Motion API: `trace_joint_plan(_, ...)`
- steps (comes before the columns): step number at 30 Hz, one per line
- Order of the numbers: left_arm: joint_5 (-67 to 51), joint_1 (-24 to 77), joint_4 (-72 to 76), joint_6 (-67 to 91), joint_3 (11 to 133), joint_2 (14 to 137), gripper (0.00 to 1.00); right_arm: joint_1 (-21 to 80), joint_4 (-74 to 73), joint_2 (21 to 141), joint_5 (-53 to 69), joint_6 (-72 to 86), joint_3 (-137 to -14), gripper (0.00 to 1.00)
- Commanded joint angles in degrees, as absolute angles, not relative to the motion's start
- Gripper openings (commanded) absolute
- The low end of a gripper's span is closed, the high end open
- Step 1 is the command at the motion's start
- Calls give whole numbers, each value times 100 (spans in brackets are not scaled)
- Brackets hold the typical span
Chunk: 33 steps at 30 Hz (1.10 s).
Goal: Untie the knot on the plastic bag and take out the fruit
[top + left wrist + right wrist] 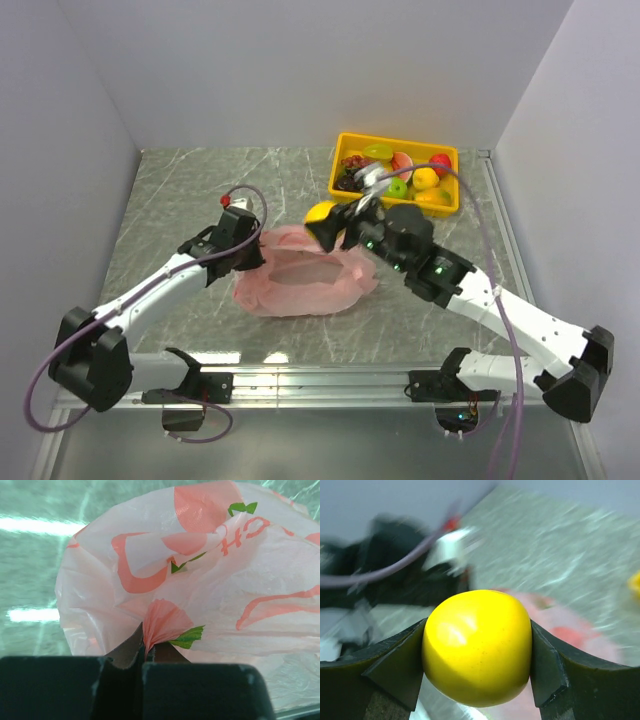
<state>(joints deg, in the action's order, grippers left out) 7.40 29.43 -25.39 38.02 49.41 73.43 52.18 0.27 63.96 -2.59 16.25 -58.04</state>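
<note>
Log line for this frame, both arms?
left jaws: shut on plastic bag | right jaws: shut on yellow fruit, out of bag

Plain white walls [300, 60] on three sides; grey-green marbled tabletop [190, 190]; metal rail [320, 378] along near edge; soft glare.

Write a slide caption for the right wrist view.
Right jaws clamp a round yellow toy fruit, with the pink plastic bag blurred behind it.
</note>
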Motion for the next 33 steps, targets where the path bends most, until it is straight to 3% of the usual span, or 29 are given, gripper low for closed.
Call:
trace_joint_plan(1,1247,2935,-2803,3446,5151,6856,1,4207,-105,6205,-686,1213,-6187,8)
trace_joint_plan(5,1467,2935,-2804,3077,5028,6339,1,3105,-17,6371,-1318,1248,-6152,10)
trace_joint_plan(14,2055,2935,-2347,2900,4378,5292,1,1205,484,8462,-1442,1643,-6863,12)
trace_joint_plan(23,2505,2839,-2487,3173,4412,5212,1,791,-429,11316,-1152,1775,-9716,21)
trace_joint_plan(26,2531,2777,-2505,3217,4430,5221,1,791,-764,11915,-793,1863,-10386,32)
trace_joint_plan(27,2575,2769,-2514,3217,4438,5203,1,808,-756,12014,-669,1881,-10450,46)
trace_joint_plan(29,2558,2742,-2496,3208,4438,5212,1,817,-730,12198,-528,1942,-10555,59)
trace_joint_plan(30,2558,2733,-2496,3217,4438,5212,1,809,-738,12251,-475,1968,-10582,71)
trace_joint_plan(33,2540,2733,-2487,3217,4421,5221,1,817,-782,12392,-326,2048,-10679,82)
